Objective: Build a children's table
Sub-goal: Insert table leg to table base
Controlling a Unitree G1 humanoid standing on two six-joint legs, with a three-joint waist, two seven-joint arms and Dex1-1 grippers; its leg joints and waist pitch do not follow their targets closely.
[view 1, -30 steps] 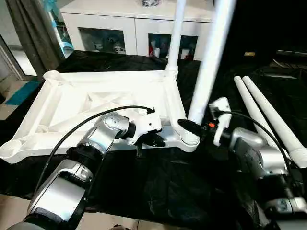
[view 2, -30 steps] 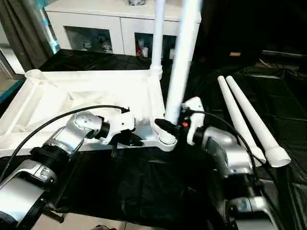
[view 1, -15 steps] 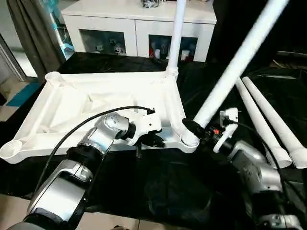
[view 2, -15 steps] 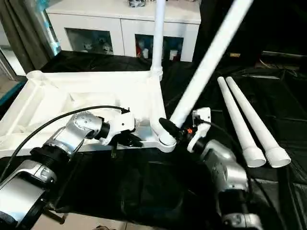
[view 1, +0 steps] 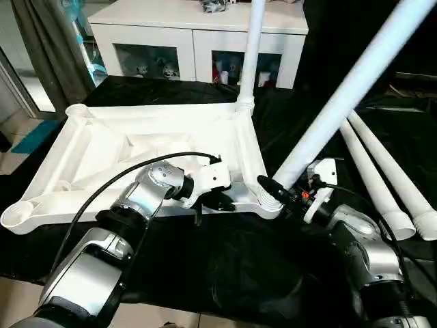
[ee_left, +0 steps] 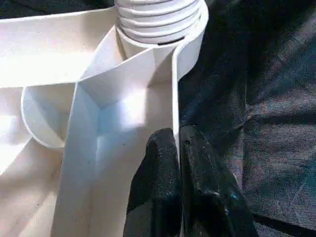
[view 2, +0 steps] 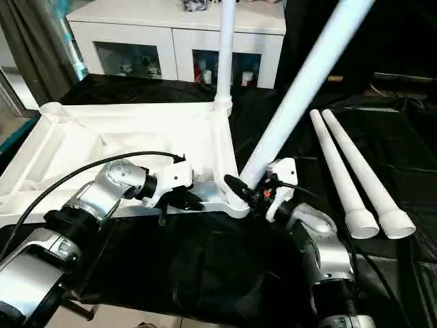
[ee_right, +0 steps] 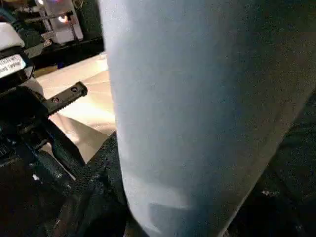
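Left gripper point(ee_left: 177, 163) jaws clench the tabletop rim point(ee_left: 174, 89) (no legible writing); right gripper point(view 2: 247, 189) grasps the tilted leg point(view 2: 300, 89).

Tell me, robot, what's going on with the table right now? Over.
Left gripper pinching tabletop rim. Right gripper holding tilted leg at near corner socket. One leg upright, two legs lying aside.

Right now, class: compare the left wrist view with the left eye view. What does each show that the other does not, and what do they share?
Left wrist view alone: up close, the left gripper's black fingers pinch the thin side wall of the table top, and the ribbed threads of the leg end sit in the corner socket.

Left eye view alone: the right gripper holds the tilted leg, one upright leg stands at the far corner, two loose legs lie on the black cloth, and a white cabinet stands behind.

Shared: the upturned table top, the near corner socket, the black cloth.
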